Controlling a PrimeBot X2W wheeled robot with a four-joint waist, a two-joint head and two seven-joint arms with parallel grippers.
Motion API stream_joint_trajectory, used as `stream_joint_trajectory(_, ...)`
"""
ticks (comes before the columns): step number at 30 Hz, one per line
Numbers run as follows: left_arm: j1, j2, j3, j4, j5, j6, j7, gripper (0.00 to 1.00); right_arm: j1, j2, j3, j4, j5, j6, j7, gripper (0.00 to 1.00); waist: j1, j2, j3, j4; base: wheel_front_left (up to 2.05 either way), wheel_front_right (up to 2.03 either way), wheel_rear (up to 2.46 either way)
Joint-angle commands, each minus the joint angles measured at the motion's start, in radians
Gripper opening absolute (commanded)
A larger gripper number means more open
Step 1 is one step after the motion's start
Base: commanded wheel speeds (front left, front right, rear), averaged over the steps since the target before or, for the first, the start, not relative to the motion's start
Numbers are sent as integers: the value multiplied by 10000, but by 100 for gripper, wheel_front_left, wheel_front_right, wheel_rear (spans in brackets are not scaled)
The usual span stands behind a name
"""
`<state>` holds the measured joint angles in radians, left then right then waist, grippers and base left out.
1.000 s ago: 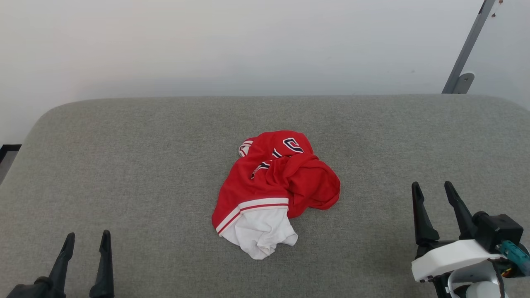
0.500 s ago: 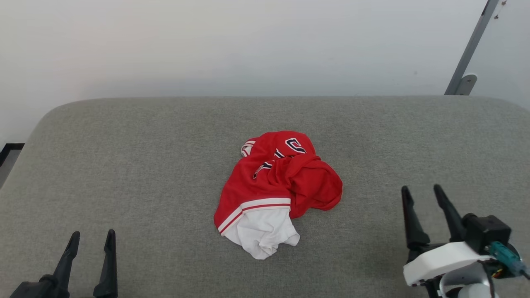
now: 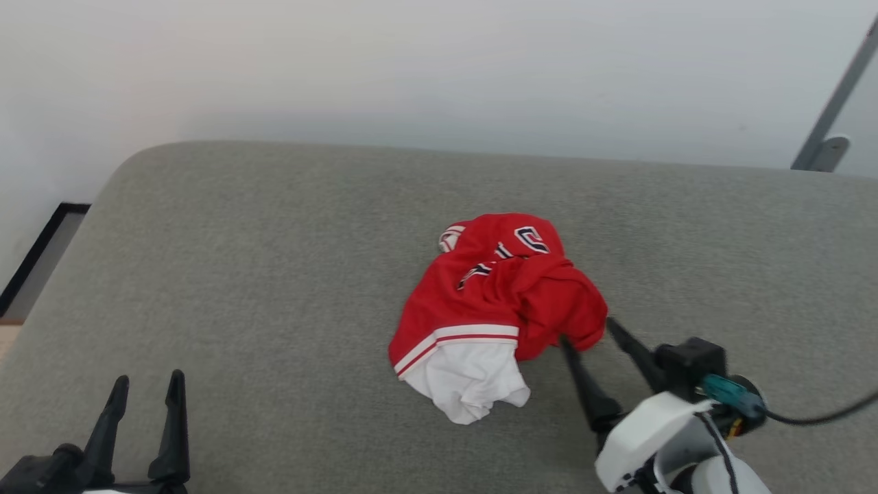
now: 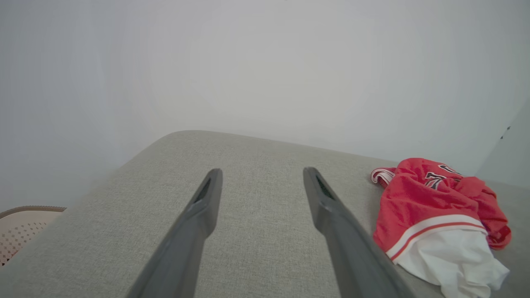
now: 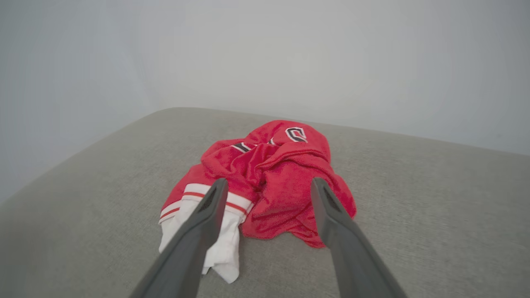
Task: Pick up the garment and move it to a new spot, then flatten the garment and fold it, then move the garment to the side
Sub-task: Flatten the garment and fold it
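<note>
The garment (image 3: 501, 302) lies crumpled on the grey cushioned surface (image 3: 274, 274), red with a white sleeve and striped trim toward me and bits of black lettering on top. My right gripper (image 3: 588, 330) stands open just off the garment's right edge, fingers aimed at it, nothing between them. In the right wrist view the garment (image 5: 273, 174) sits straight ahead between the open fingers (image 5: 207, 207). My left gripper (image 3: 147, 385) is open at the lower left, far from the cloth. The left wrist view has the garment (image 4: 434, 211) off to the right.
A pale wall rises behind the grey surface. A grey metal bar (image 3: 833, 103) leans at the far right. The surface's left edge drops to a dark-trimmed floor strip (image 3: 38, 254). A pale perforated object (image 4: 20, 231) shows at the lower left of the left wrist view.
My right gripper has swung left and forward, up to the garment's right edge. The head camera has turned, shifting the whole scene rightward. The left gripper has stayed put.
</note>
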<state>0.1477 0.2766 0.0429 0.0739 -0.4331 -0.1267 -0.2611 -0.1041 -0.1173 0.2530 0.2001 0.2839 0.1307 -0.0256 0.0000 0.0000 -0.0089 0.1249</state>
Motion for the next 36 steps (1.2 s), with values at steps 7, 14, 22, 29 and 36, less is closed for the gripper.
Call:
stream_joint_trajectory(7,-544,29,-352,213,-209,-35,-53,100,-928,-768,1715,346,782,1,1754,100,0,0,413,804,0,0,0)
stream_joint_trajectory(14,-967,-120,-661,336,-323,-30,-53,100,-1797,-1337,2754,904,965,1,3631,100,0,0,802,1353,0,0,0)
stream_joint_trajectory(22,-1405,-341,-844,390,-531,-30,-53,100,-2786,-1499,3532,1916,526,1,4750,100,0,0,1293,1738,0,0,0)
stream_joint_trajectory(29,-1597,-382,-869,471,-615,-30,-53,100,-3291,-1427,4192,2946,462,-1,4902,77,0,0,1498,1810,0,0,0)
stream_joint_trajectory(36,-1443,-318,-575,488,-704,-30,-53,100,-3767,-1447,4384,2835,910,-1,4767,0,0,0,1405,1476,0,0,0)
